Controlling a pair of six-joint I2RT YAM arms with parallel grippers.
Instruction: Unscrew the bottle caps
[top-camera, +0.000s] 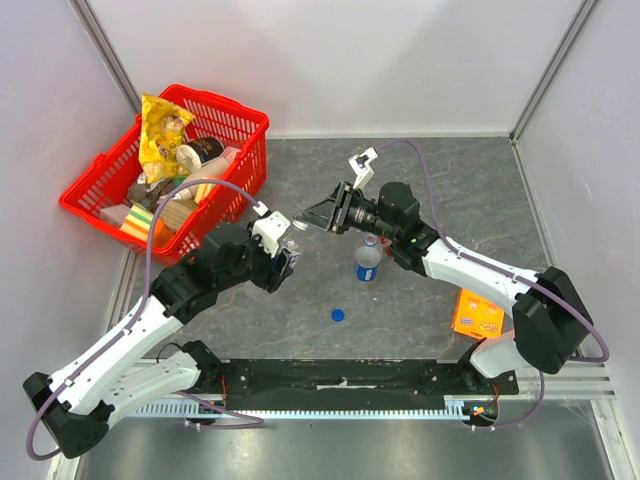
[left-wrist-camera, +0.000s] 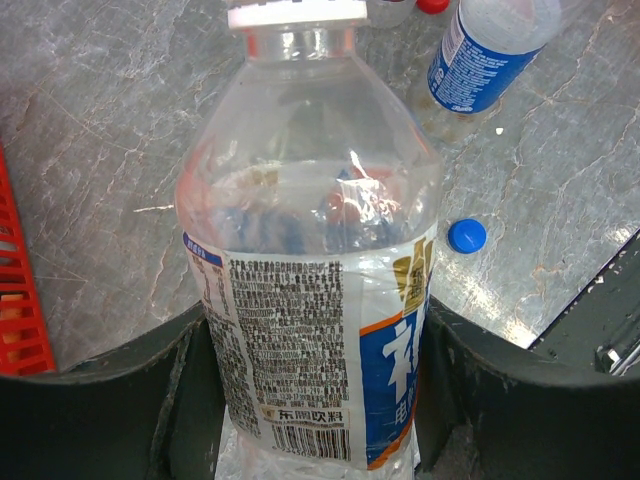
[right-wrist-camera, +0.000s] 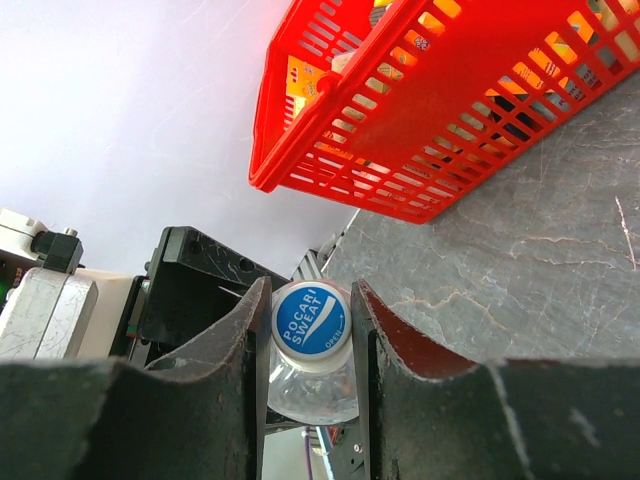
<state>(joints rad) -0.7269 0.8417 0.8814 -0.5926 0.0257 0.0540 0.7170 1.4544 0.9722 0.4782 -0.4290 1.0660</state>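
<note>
Rear-right counter (top-camera: 470, 190) is open. The red basket (top-camera: 225, 103) blocks rear left; the blue-labelled bottle (top-camera: 368, 262) obstructs centre.

From above and behind the arm bases we look steeply down over the whole table (top-camera: 470, 190), with the red basket (top-camera: 248, 165) at far left. Our left wrist view sits tight against a clear bottle (left-wrist-camera: 310, 250), facing along it across the table. Our right wrist view peers close up between the fingers of the right claw (right-wrist-camera: 310, 300) at the Pocari Sweat cap (right-wrist-camera: 311, 322). All three views share that bottle and the basket.
</note>
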